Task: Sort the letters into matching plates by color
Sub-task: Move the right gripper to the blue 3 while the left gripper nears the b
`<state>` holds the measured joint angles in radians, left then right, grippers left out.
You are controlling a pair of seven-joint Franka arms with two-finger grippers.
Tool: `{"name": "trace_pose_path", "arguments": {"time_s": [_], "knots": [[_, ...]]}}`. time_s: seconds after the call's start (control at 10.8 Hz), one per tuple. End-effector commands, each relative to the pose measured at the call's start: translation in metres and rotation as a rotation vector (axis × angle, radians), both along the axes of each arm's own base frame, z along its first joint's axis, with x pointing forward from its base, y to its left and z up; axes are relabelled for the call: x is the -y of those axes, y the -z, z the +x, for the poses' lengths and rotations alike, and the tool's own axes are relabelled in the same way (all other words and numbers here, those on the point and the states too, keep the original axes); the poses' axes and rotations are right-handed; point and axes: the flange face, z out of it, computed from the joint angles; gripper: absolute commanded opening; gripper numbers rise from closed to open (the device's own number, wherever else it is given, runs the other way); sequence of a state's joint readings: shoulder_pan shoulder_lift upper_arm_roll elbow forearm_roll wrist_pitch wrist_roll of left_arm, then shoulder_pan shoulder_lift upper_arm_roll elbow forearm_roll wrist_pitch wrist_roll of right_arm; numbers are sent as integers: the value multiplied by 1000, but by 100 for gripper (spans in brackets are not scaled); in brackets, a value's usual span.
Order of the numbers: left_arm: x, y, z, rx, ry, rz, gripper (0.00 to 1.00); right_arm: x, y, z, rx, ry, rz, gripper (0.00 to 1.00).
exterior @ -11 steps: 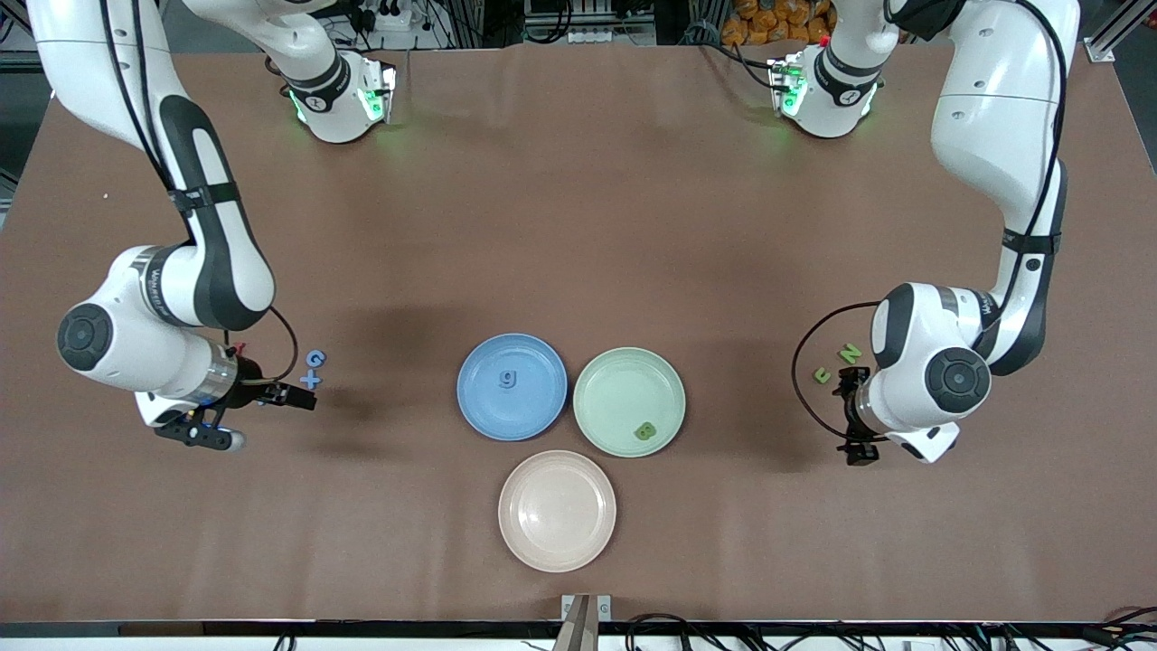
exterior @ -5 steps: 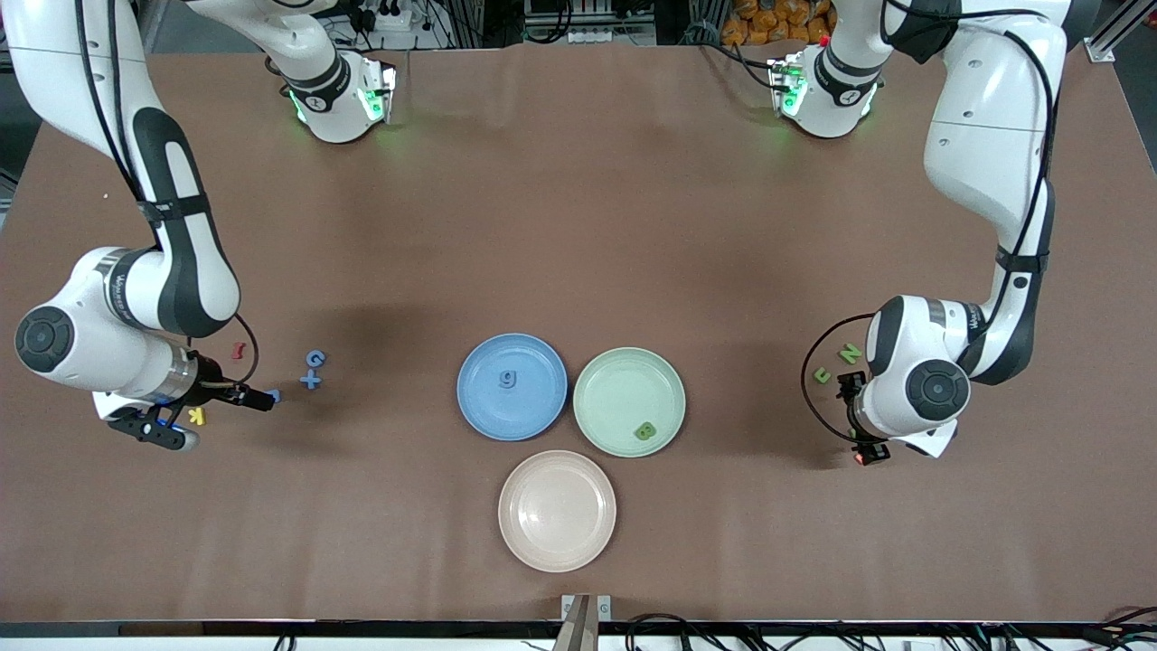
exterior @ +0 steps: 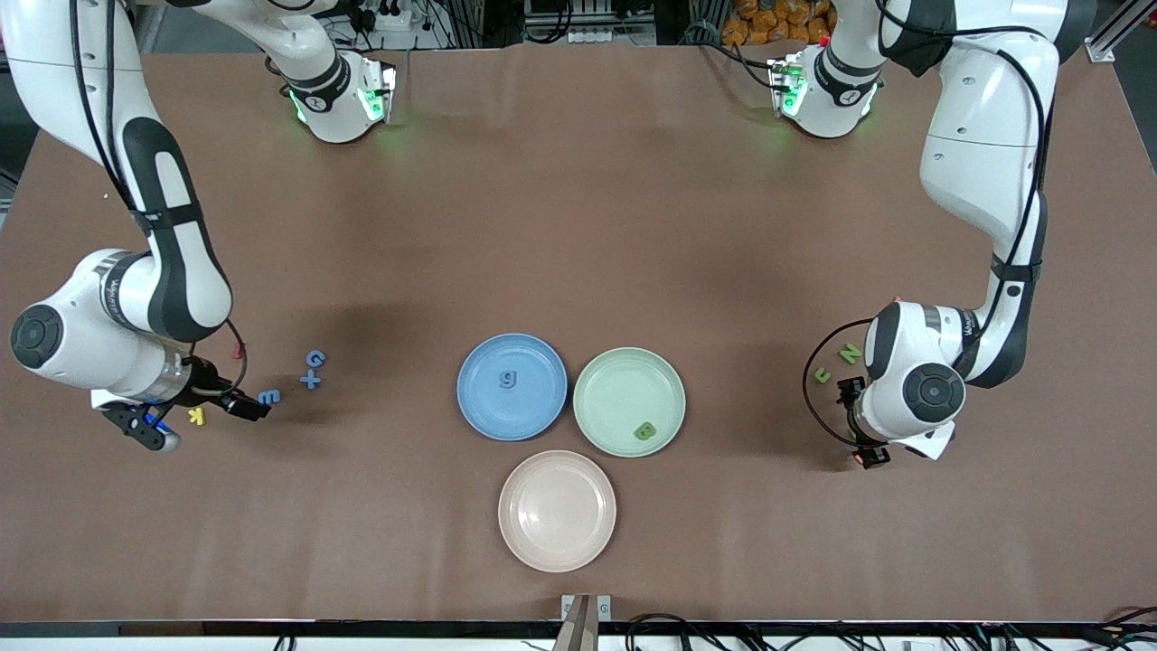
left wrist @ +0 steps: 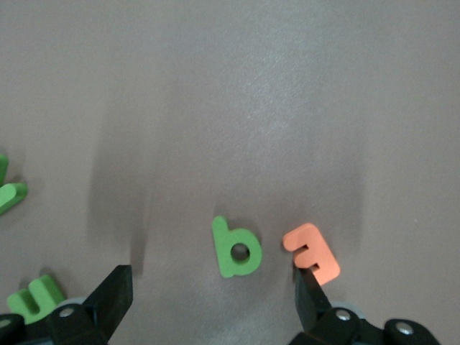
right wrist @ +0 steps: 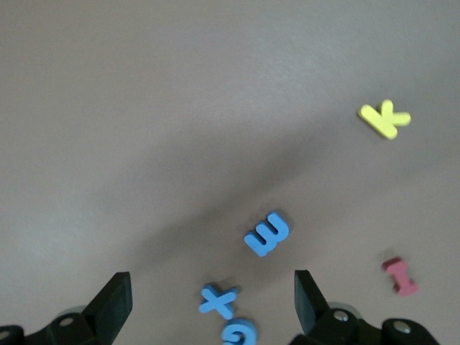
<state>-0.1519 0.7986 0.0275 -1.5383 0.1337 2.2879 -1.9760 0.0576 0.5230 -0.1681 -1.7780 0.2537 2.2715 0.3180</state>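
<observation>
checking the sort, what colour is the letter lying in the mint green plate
Green: the letter B lies in the green plate, matching it. It shows best in the front view.

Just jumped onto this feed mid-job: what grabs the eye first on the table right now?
Three plates cluster nearest the front camera: the blue plate holding a blue g, the green plate holding a green B, and a bare pink plate nearest of all. The right gripper, open, is over the blue E at its end of the table. The left gripper, open, is over a green b at the other end.
</observation>
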Motion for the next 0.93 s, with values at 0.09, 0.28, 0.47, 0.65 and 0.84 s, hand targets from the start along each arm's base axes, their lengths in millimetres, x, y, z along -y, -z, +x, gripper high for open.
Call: {"name": "trace_pose_path", "arguments": {"time_s": [0.09,0.28,0.47,0.65,0.84], "knots": [[-21,8,5,36,-22,41,100,-1,4,0,-9,286,3,100],[-27,13,6,45,-24,45,100,2,7,-3,-24,307,4,100],[-24,15,6,49,-32,40,100,10,8,-5,-39,323,1,100],[-19,13,6,57,-66,37,100,26,7,-7,-33,351,-7,100],[-20,-3,11,85,-100,31,100,38,9,-8,-31,379,-15,99]]}}
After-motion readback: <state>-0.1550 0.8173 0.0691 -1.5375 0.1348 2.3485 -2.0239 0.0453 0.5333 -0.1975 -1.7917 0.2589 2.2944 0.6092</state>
